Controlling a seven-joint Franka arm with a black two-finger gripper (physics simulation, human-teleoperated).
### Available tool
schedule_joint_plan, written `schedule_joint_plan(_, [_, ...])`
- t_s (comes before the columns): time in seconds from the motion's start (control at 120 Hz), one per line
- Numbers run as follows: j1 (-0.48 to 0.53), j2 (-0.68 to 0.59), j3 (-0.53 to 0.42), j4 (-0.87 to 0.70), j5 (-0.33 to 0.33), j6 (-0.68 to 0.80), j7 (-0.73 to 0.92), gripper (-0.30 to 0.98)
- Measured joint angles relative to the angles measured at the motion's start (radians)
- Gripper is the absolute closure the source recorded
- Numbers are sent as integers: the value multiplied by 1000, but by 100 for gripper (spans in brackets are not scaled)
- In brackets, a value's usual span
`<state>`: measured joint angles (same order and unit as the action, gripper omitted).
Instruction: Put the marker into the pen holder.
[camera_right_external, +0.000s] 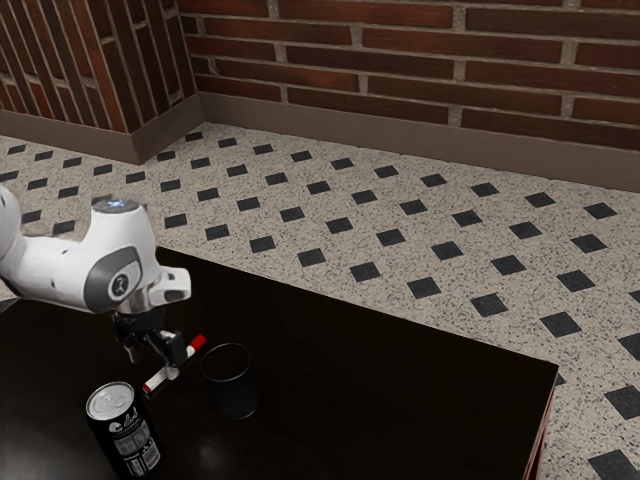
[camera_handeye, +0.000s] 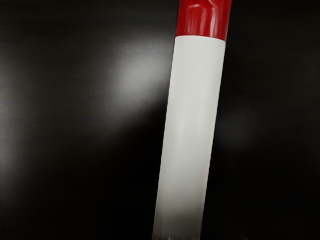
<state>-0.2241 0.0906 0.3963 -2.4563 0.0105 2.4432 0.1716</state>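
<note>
My gripper is low over the table in the exterior view, its two fingers standing apart, open. One fingertip overlaps the middle of the white marker, which has a red cap and slants beneath the hand; whether they touch I cannot tell. In the wrist view the marker looms large, running down to the lower edge, its red part at the far end. The dark, see-through pen holder stands upright beside the marker, toward the exterior view's right.
A black drink can with a silver top stands near the marker's white end, close to the hand. The dark table has its far edge beyond the marker and a corner at the exterior view's right.
</note>
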Motion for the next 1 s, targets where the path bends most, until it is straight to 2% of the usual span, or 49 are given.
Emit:
schedule_joint_plan(0.367, [2, -46, 5, -74, -18, 31, 63, 14])
schedule_joint_plan(0.683, [5, -43, 10, -74, -20, 19, 80, 53])
schedule_joint_plan(1.0, [0, -37, 11, -74, -15, 13, 80, 70])
